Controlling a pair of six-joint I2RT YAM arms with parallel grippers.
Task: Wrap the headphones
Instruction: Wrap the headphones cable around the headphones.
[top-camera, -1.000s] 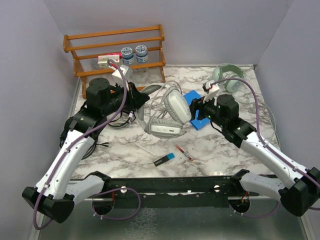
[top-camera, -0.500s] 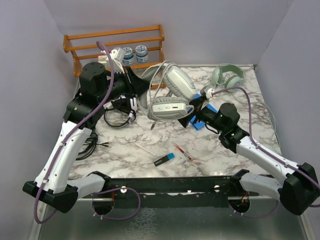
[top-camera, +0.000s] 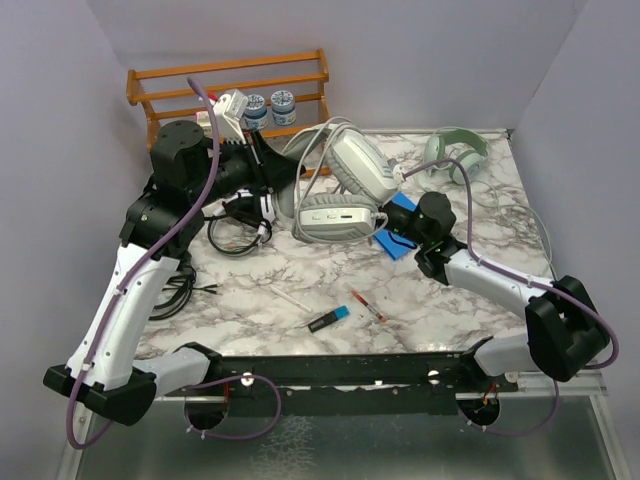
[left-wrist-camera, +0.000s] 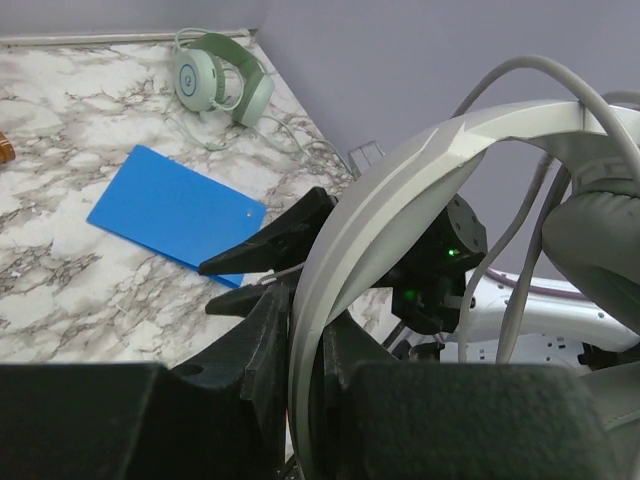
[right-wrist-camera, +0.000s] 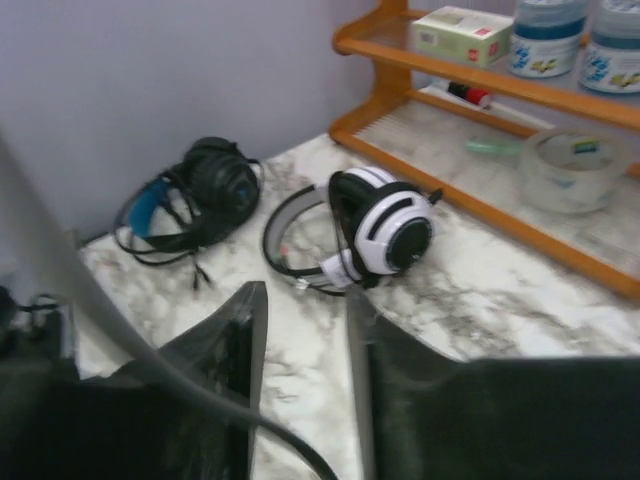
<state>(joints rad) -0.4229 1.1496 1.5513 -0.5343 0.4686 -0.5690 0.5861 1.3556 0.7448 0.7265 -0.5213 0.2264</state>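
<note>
While pinching the pale grey headphones (top-camera: 358, 168) by the headband in the closed left tool (left-wrist-camera: 305, 340), holds them above the surface (top-camera: 300, 275), near the rack (top-camera: 230, 70). Hangs right tool (right-wrist-camera: 303, 300) just beside, fingers apart, by blue card (left-wrist-camera: 175, 215).

Top camera is looking down from near; left wrist camera is facing right at blue card (left-wrist-camera: 175, 215), right wrist camera left at rack (right-wrist-camera: 480, 76).

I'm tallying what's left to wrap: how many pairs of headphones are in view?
4: a pale grey pair held up mid-table, a green pair in the far right corner, a black pair and a white-and-black pair at left by the rack. More may be hidden.
</note>
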